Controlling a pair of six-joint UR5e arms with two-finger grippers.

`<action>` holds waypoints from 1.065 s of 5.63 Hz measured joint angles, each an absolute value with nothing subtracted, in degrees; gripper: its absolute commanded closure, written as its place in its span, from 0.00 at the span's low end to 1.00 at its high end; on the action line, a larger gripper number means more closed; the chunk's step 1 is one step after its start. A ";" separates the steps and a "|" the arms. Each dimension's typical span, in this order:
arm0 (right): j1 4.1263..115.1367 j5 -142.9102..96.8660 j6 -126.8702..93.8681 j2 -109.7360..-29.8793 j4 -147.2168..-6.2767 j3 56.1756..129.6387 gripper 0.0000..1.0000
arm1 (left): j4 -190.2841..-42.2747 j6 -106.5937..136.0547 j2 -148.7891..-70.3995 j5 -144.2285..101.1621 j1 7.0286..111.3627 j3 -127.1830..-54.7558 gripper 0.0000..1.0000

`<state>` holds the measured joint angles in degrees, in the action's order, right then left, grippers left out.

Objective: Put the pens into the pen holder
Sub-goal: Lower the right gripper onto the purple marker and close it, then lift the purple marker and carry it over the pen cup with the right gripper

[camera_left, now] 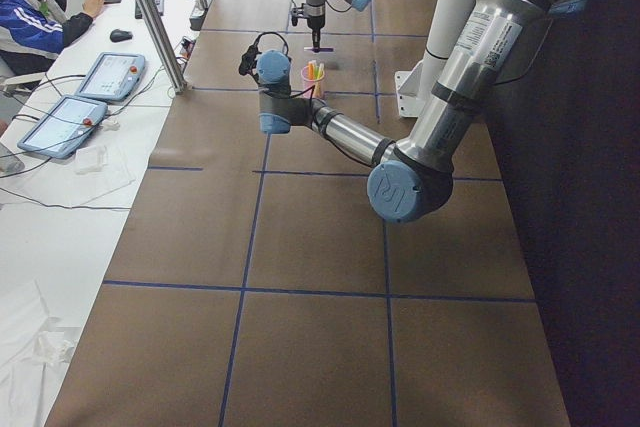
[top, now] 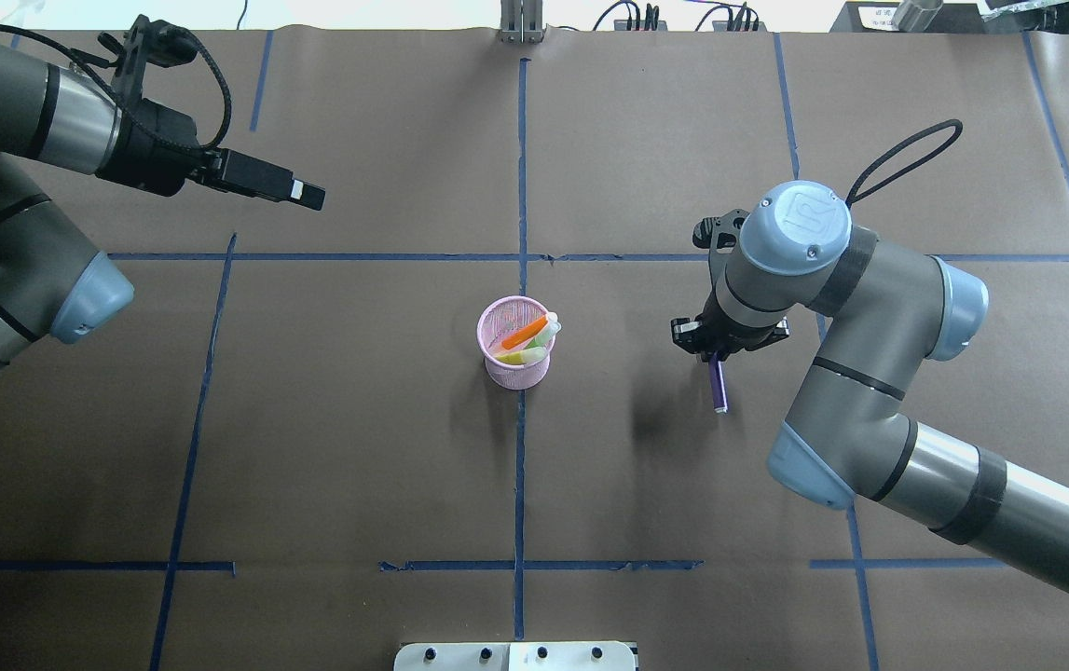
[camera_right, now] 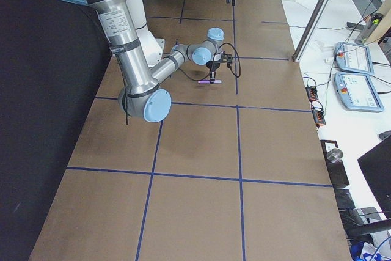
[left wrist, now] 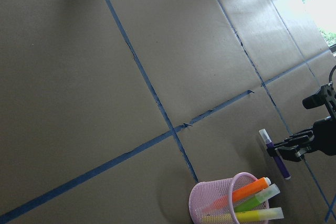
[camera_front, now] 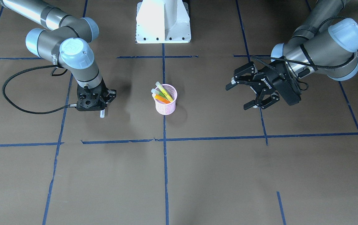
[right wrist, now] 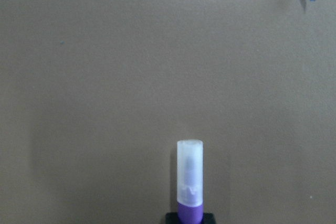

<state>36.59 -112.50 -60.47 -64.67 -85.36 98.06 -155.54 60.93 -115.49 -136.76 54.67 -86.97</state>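
Okay, blue tape lines cross the brown table, with the white base at its robot-side edge. The right claw clamps the purple pen, pale cap showing, near the pink mesh cup mid-table, where an orange pen, green pen and yellow pen lean inside. The left claw gapes.

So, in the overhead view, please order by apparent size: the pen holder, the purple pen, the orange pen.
1. pen holder, largest.
2. purple pen and orange pen: visible parts look alike, both partly hidden, unranked.

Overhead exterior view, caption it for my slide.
Right pincer grips the purple pen beside the pink mesh pen holder, which holds three other pens.
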 measured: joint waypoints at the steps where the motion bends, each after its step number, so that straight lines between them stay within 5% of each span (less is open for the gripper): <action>1: 37.84 -111.88 -60.38 -63.83 -85.14 101.68 1.00 | -155.62 60.91 -115.49 -136.76 54.67 -86.99 0.01; 6: 28.09 -78.91 -59.65 -60.99 -59.00 107.31 1.00 | -155.63 58.24 -115.45 -136.48 54.59 -86.50 0.01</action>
<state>28.09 -78.91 -59.65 -60.99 -59.00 107.31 -155.63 58.24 -115.45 -136.48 54.59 -86.50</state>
